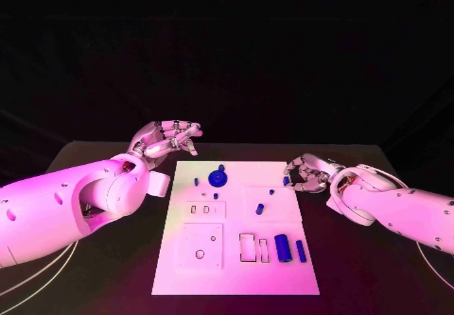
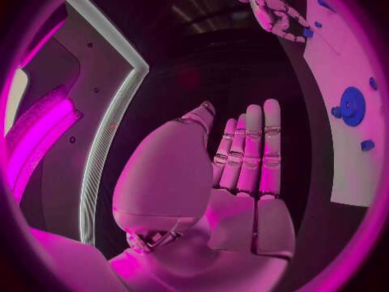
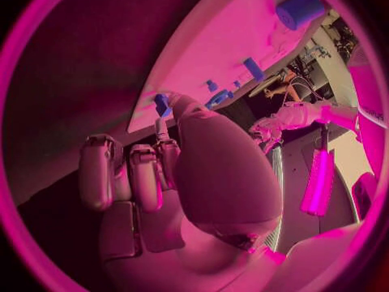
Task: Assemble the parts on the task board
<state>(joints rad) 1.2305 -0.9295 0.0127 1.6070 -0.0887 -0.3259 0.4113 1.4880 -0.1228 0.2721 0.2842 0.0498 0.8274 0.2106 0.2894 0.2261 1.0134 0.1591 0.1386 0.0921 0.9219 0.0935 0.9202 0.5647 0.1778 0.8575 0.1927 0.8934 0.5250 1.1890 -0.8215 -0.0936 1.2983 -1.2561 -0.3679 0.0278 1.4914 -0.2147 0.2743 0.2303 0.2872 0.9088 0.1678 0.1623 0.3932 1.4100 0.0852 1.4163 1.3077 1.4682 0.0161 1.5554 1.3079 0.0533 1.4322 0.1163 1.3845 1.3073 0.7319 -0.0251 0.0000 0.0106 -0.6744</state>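
The white board (image 1: 237, 262) lies flat in the middle of the black counter (image 1: 378, 275), its long sides running from the near edge toward the far edge.

A round blue disc (image 1: 218, 177) sits on the board near its far edge. A small blue piece (image 1: 197, 181) lies just beside the disc on the left, and another small blue piece (image 1: 216, 195) lies just nearer than the disc. A short blue peg (image 1: 260, 209) stands around the board's middle, toward its right side, with a smaller blue piece (image 1: 271, 192) beyond it. Near the board's near-right corner a thick blue cylinder (image 1: 281, 249) and a thinner blue rod (image 1: 300, 251) lie side by side, close but apart. Empty outlined slots (image 1: 248, 247) lie just left of the cylinder.

The left hand (image 1: 168, 139) is raised beyond the board's far-left corner, over the counter. Its fingers (image 2: 253, 150) are stretched out side by side and it holds nothing.

The right hand (image 1: 308, 174) is at the board's right edge, toward the far end. Its fingers are curled in and it holds nothing; the right wrist view shows a small blue part (image 3: 162, 104) just beyond the fingertips, at the board's edge.
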